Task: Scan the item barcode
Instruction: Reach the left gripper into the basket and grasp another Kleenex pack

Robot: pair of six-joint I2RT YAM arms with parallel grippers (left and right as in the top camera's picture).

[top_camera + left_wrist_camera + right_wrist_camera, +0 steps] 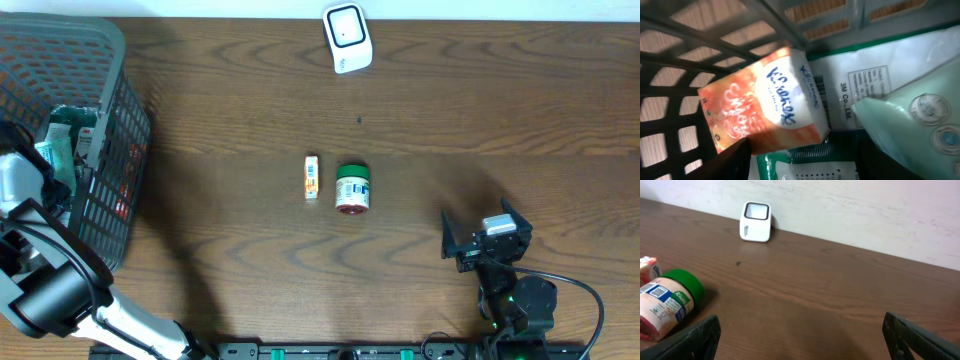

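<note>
Orange packet [760, 105] near basket wall [685, 65], pouches [910, 130] crowding.

From above, the left arm [50, 290] covers part of the basket [130, 110], which runs off the upper left of the frame. In the left wrist view both of the left claw's fingers [734, 160] show, at the bottom edge, but its grip is unclear. The 3M packet [850, 85] lies partly under the orange box [765, 105]. The green pouch [920, 120] is cut at the right. In the right wrist view the jar [667, 302] runs off the lower left.
</note>
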